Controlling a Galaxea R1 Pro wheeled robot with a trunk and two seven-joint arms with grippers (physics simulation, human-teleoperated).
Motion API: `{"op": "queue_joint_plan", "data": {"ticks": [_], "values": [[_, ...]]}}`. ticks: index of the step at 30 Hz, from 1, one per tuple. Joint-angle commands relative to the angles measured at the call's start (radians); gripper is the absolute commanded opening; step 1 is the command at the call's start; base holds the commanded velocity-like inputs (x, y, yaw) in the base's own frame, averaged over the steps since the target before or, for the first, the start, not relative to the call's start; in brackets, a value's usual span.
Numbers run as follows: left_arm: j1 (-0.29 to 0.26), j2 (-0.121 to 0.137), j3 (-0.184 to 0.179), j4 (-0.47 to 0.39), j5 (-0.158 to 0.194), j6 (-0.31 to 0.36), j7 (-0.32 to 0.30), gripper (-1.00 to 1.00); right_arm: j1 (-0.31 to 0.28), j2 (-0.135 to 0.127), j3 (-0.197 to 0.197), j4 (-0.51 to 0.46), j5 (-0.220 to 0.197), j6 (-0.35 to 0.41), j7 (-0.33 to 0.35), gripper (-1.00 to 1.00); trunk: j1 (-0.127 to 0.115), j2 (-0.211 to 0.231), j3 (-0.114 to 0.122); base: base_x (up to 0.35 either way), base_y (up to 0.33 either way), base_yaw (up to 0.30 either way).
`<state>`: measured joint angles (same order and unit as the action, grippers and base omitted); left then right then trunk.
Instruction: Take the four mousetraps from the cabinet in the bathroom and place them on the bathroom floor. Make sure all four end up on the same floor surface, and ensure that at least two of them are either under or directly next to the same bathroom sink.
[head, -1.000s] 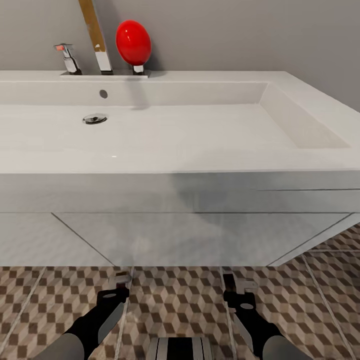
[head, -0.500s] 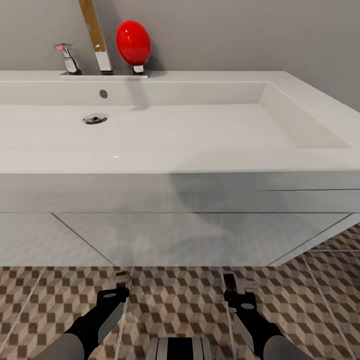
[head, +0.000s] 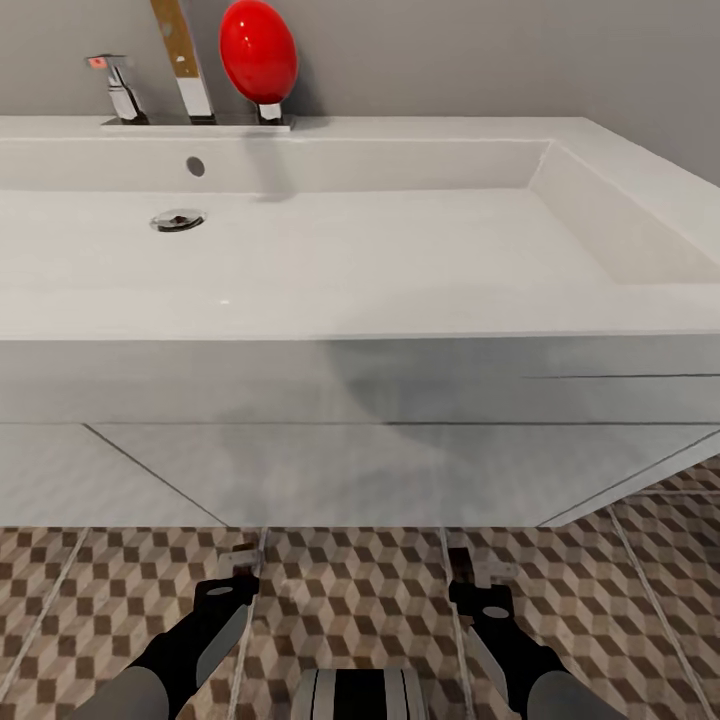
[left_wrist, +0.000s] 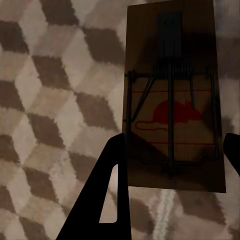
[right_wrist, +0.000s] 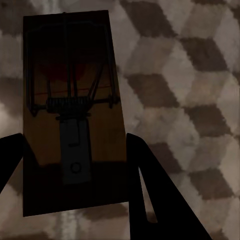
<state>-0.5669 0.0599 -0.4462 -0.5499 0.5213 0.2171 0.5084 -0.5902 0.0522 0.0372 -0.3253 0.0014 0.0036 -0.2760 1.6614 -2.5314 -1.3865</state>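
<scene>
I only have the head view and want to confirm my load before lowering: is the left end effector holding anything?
Observer: Yes. The left end effector has a mousetrap between its fingers, with the red mouse print facing the wrist camera.
Operator: And the right?
Observer: The right end effector grips a second mousetrap, which is in deep shadow.
Operator: What's behind them?
Observer: Cube-patterned floor tiles lie behind both traps.
</scene>
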Motion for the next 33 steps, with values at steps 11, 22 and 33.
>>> {"op": "queue_joint_plan", "data": {"ticks": [11, 22, 33], "values": [[-0.001, 0.002, -0.009, -0.002, 0.005, 0.005, 0.009, -1.0, 0.0, 0.0, 0.004, 0.0, -0.003, -0.001, -0.006, -1.0, 0.0, 0.0, -0.001, 0.0, 0.0, 0.0], [-0.001, 0.002, -0.009, -0.002, 0.005, 0.005, 0.009, -1.0, 0.0, 0.001, 0.005, 0.001, -0.003, -0.002, -0.006, -1.0, 0.001, -0.001, -0.012, 0.0, 0.0, 0.0], [-0.001, 0.002, -0.009, -0.002, 0.005, 0.005, 0.009, -1.0, 0.0, 0.001, 0.005, 0.0, -0.003, -0.004, -0.006, -1.0, 0.003, -0.002, -0.028, 0.0, 0.0, 0.0]]}}
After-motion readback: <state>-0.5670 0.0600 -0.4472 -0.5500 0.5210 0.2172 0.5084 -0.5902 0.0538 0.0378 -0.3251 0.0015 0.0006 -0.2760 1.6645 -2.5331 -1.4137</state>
